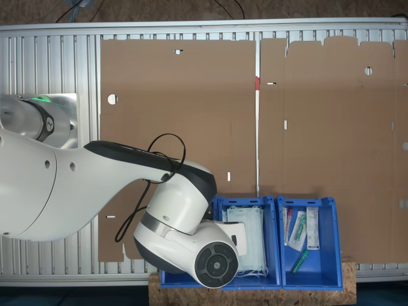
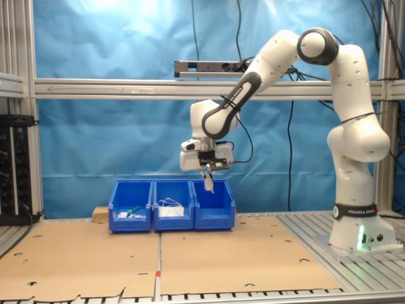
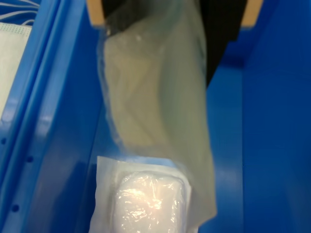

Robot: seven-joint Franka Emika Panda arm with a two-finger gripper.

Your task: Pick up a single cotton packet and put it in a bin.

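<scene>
Bin [image 2: 214,206], end one of three blue bins at the second exterior view's right, sat directly below hand [image 2: 207,171]. Hand clamped on cotton packet [image 2: 209,184], long axis vertical, dangling over bin interior; drop needs approx. straight-down release.

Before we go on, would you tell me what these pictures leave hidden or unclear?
- Bin under the gripper: in the first exterior view the arm covers nearly all of it.
- Held cotton packet: blurred in the wrist view, too small in the second exterior view; any print is unreadable.
- Fingers: cut off by the wrist view's edge.
- Puffy packet in the bin: cut off by the picture's edge.
</scene>
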